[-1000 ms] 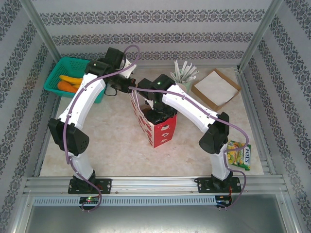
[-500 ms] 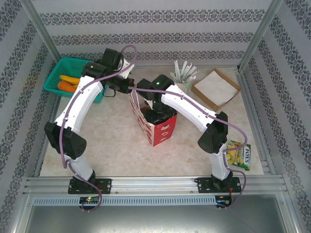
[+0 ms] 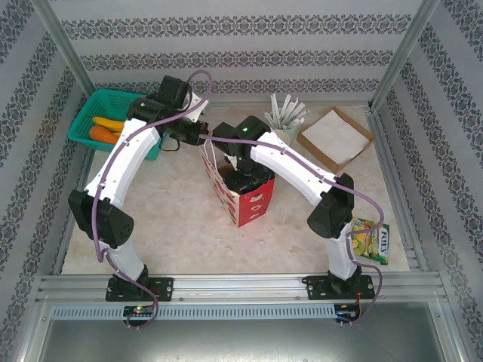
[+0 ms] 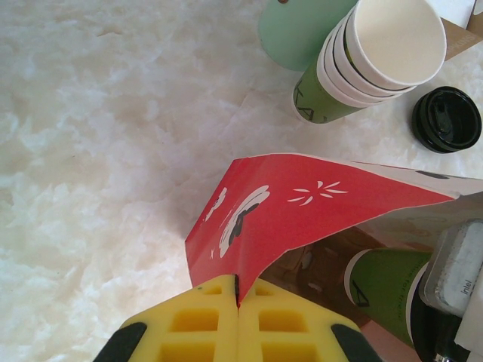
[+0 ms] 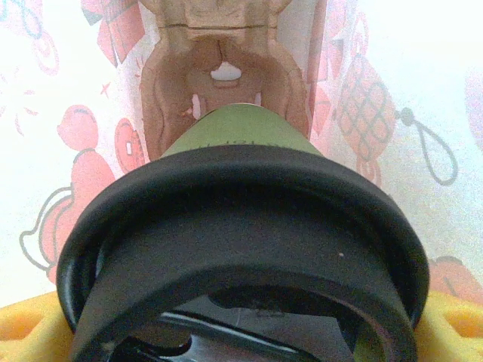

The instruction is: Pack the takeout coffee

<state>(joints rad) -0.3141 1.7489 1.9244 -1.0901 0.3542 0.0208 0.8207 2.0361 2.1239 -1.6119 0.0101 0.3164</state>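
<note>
A red paper bag stands open in the middle of the table. My left gripper is shut on the bag's top edge, its yellow fingers pinching the red paper. My right gripper reaches down into the bag's mouth, shut on the takeout coffee, a dark-green cup with a black lid. The cup hangs inside the bag above its brown bottom. Through the bag's opening the cup's green side shows in the left wrist view.
A nested stack of green cups, a loose black lid and a mint holder of straws stand behind the bag. A teal basket is back left, a cardboard tray back right, a snack packet near right.
My left arm shifted slightly left, drawing the bag's top edge with it, then held still. The right arm stays in the bag with the cup.
</note>
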